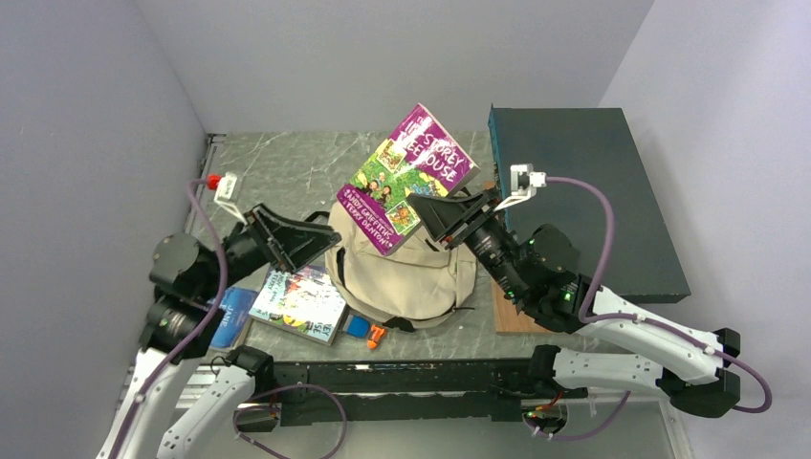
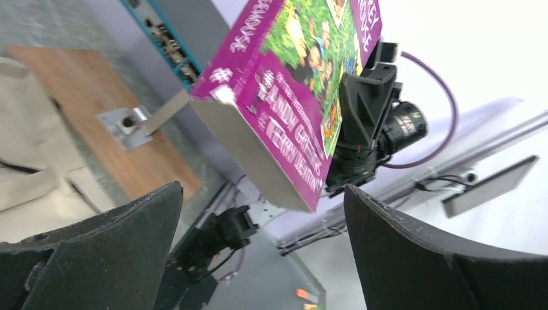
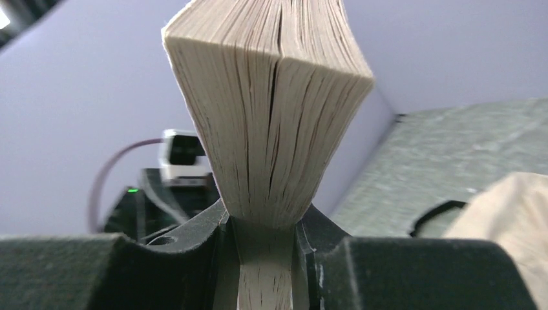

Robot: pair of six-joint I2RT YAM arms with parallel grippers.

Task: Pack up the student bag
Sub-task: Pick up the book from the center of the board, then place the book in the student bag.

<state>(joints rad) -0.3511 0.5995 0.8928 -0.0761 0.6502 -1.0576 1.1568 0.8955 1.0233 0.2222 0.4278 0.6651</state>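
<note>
- Grey marbled table [image 1: 287, 172] fills a lilac-walled cell; the student bag [image 1: 402, 273] sits slumped near its front centre, between the two arms.
- Right gripper [image 1: 432, 212] clenches the lower edge of a purple book [image 1: 406, 172] and holds it tilted above the bag. Its wrist view shows the page block [image 3: 271, 110] pinched between the jaws.
- Left gripper [image 1: 301, 239] hangs spread wide just beside the bag, grasping nothing.
- Likely risk: the hold sits at one edge only, so the book may pivot or slip. The bag's soft opening may also fold and catch a corner, tipping the book onto the table.
</note>
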